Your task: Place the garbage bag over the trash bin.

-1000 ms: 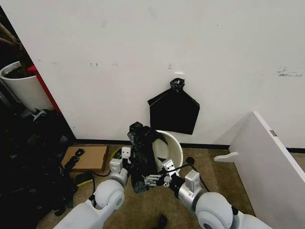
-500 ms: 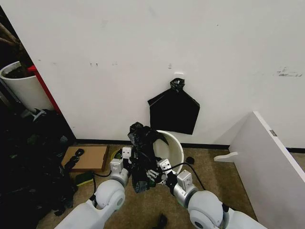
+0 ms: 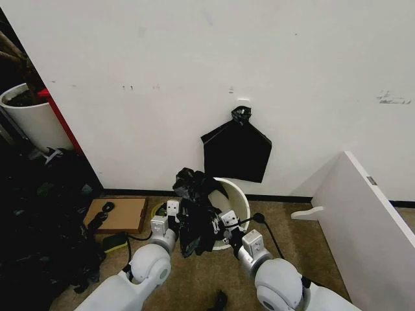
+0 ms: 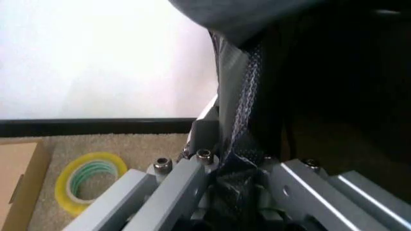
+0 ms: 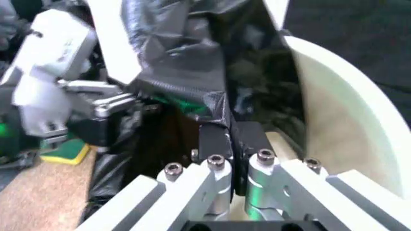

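Garbage bag (image 3: 196, 217) hung bunched between both grippers at the trash bin's (image 3: 238, 197) near rim. Left gripper (image 4: 234, 192) and right gripper (image 5: 234, 144) each clamped a fold of it.

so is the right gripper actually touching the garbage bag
Touching. In the right wrist view the right gripper has its fingers closed on a fold of the garbage bag, black film pinched between them, beside the trash bin.
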Motion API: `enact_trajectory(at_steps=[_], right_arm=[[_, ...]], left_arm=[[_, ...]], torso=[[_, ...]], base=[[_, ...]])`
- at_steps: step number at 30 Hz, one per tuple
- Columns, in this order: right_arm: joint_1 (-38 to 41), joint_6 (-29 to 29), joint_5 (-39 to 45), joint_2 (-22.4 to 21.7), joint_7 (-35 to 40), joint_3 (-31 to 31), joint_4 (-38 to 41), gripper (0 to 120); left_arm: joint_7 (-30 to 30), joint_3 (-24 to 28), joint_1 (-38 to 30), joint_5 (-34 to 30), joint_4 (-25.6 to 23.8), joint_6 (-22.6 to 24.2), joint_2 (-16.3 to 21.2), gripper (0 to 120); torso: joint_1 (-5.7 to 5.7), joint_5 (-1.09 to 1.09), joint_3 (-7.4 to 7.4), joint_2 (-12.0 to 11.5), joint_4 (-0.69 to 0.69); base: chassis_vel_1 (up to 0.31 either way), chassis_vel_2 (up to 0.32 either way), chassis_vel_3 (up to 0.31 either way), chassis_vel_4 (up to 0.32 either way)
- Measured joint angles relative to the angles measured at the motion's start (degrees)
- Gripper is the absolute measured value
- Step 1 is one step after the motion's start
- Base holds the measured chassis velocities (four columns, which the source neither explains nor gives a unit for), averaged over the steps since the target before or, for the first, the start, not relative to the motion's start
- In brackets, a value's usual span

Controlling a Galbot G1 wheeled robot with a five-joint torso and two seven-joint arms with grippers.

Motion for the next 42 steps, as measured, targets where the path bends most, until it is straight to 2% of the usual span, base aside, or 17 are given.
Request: enact_trajectory(at_steps=[13, 23, 28, 31, 36, 38, 42], right_arm=[[-4.6, -1.2, 4.3, -1.1, 5.5, 7.6, 2.8, 0], [-6.1, -0.5, 2.8, -1.4, 5.4, 8.3, 2.7, 0], [-8.8, 3.9, -5.8, -3.5, -1.0, 7.5, 4.4, 21], [-9.1, 4.7, -9.0, -4.1, -3.0, 7.1, 4.6, 26], [-9.6, 8.5, -23.2, -5.8, -8.1, 6.6, 3.4, 48], [-9.9, 9.3, -25.2, -6.0, -8.6, 6.7, 3.2, 51], [-10.4, 12.4, -33.8, -6.5, -11.1, 6.9, 2.6, 69]], left_arm=[[0.0, -5.5, 2.8, -2.3, -1.6, -0.8, 2.8, 1], [0.0, -7.1, 5.5, -2.8, -3.8, -1.1, 4.3, 0], [-0.5, -7.3, 6.3, -2.8, -5.1, -0.6, 4.5, 0], [-0.6, -7.3, 6.6, -2.9, -5.5, -0.4, 4.6, 0], [-1.1, -7.4, 7.8, -3.6, -6.9, 0.5, 4.7, 0], [-1.1, -7.4, 7.8, -3.7, -7.0, 0.5, 4.7, 0], [-1.3, -7.3, 8.3, -3.9, -7.6, 0.9, 4.7, 0]], torso=[[0.0, 0.0, 0.0, 0.0, 0.0], [0.0, 0.0, 0.0, 0.0, 0.0], [0.0, 0.0, 0.0, 0.0, -0.01], [0.0, -0.01, -0.01, 0.0, -0.02], [0.0, 0.01, 0.0, 0.0, 0.0], [0.0, 0.01, 0.0, 0.0, -0.01], [0.0, 0.0, 0.0, 0.0, 0.0]], base=[[0.0, 0.0, 0.0, 0.0], [0.0, 0.0, 0.0, 0.0], [0.0, 0.0, 0.0, 0.0], [0.0, 0.0, 0.0, 0.0], [0.0, 0.0, 0.0, 0.0], [0.0, 0.0, 0.0, 0.0], [0.0, 0.0, 0.0, 0.0]])
